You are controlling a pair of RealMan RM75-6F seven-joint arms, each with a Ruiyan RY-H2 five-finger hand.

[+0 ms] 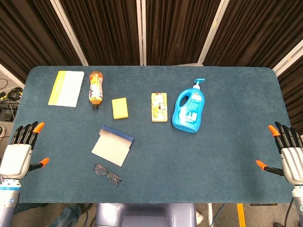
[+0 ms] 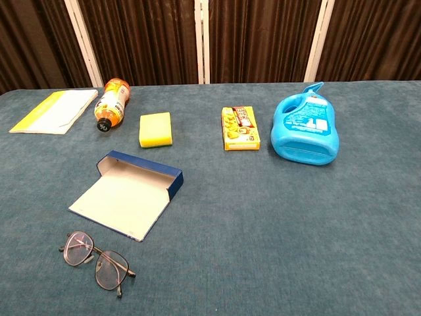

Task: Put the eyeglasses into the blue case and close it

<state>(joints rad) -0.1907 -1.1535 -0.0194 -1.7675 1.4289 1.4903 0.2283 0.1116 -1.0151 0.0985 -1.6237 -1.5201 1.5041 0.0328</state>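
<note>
The eyeglasses (image 1: pixel 107 173) (image 2: pixel 96 261) lie on the blue table near its front edge, left of centre, lenses down and arms folded. Just behind them the blue case (image 1: pixel 113 144) (image 2: pixel 128 191) lies open, its pale lid flap spread toward the front. My left hand (image 1: pixel 21 149) hovers at the table's left edge, fingers apart and holding nothing, well left of the glasses. My right hand (image 1: pixel 287 153) hangs at the right edge, also spread and empty. Neither hand shows in the chest view.
Across the back of the table (image 1: pixel 222 151) lie a yellow booklet (image 1: pixel 66 88) (image 2: pixel 52 110), an orange bottle (image 1: pixel 95 89) (image 2: pixel 112 103) on its side, a yellow sponge (image 1: pixel 120 108) (image 2: pixel 156 128), a yellow snack box (image 1: pixel 159 107) (image 2: pixel 240 128) and a blue detergent jug (image 1: pixel 190 109) (image 2: pixel 306 128).
</note>
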